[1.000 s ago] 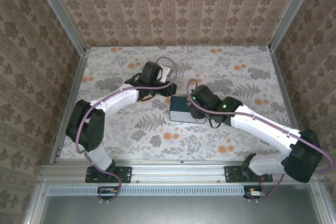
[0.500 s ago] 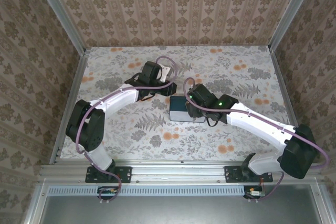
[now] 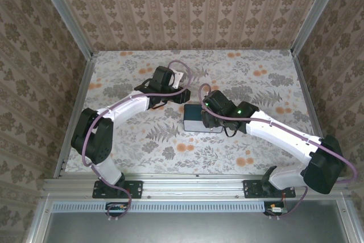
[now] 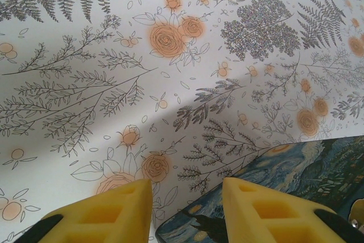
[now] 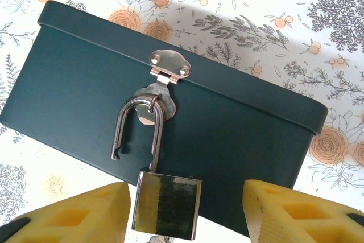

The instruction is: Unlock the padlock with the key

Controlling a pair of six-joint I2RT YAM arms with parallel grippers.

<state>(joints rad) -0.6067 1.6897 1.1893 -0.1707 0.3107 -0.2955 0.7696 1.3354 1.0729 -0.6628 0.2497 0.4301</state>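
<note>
Padlock hangs on the box's hasp with its shackle sprung, the right gripper's jaws spread to either side of it.

Top view: the box (image 3: 193,119) sits mid-table (image 3: 256,72); the left gripper (image 3: 177,96) is at its 11 o'clock corner, the right gripper (image 3: 206,119) at its 3 o'clock side. Left wrist view: the left gripper (image 4: 185,185) is parted partway with floral cloth and part of the lid in the gap; the box's blue swirl lid (image 4: 296,174) lies at 4 o'clock. Right wrist view: the right gripper (image 5: 186,189) is spread wide and grips nothing; the padlock (image 5: 166,203) hangs between the fingers (image 5: 85,214) from the hasp (image 5: 169,65), the shackle's (image 5: 128,123) left leg free. A dark bit (image 5: 159,238) at the padlock's 6 o'clock may be the key; I cannot tell.
</note>
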